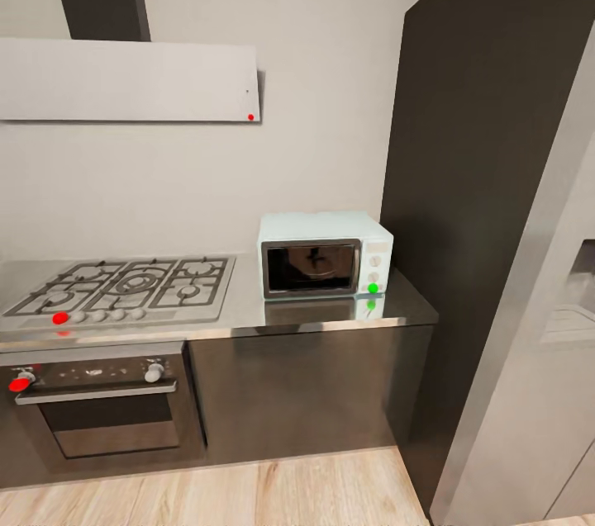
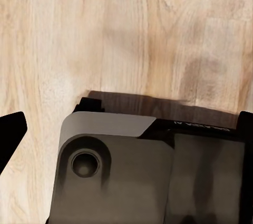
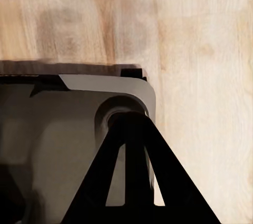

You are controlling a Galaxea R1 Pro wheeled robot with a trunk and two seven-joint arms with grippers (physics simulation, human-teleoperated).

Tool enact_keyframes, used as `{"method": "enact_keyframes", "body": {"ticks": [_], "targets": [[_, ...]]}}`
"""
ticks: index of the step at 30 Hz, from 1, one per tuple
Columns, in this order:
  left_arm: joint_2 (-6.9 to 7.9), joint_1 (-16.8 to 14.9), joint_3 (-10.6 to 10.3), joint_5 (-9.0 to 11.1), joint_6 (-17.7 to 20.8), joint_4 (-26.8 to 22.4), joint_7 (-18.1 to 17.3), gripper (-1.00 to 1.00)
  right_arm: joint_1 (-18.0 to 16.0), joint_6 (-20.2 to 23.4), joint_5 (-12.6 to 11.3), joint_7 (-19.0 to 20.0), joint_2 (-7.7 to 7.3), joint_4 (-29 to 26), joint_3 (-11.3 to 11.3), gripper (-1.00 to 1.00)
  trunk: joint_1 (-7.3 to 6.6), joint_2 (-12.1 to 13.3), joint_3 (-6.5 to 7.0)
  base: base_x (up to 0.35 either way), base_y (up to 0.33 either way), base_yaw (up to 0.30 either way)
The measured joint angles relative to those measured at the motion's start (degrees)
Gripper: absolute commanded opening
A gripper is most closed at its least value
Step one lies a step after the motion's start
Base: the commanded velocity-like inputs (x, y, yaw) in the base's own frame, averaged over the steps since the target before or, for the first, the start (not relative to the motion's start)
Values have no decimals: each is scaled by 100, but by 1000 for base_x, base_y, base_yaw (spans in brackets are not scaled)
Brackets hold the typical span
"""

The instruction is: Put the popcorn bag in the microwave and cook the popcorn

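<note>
The pale blue-white microwave (image 1: 325,253) stands at the right end of the grey countertop (image 1: 248,313), with its dark glass door closed and a green light on its knob panel. The popcorn bag and the popcorn are out of view. My left gripper (image 2: 126,129) hangs over the wooden floor, open, with one dark finger (image 2: 10,135) at each edge of the left wrist view. My right gripper (image 3: 130,121) also points at the floor, shut and empty, its dark fingers meeting at one tip.
A gas hob (image 1: 124,286) lies left of the microwave, with a built-in oven (image 1: 99,406) below and a hood (image 1: 128,80) above. A tall dark panel (image 1: 487,204) and a grey fridge (image 1: 545,361) close off the right. My grey base (image 2: 147,176) sits on the wood floor (image 1: 248,493).
</note>
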Motion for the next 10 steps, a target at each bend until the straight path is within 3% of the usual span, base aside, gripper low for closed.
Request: {"method": "enact_keyframes", "body": {"ticks": [10], "targets": [[0, 0, 0, 0, 0, 0, 0, 100, 0, 0, 0, 0, 0, 0, 0, -100, 0, 0, 0, 0, 0, 0]]}}
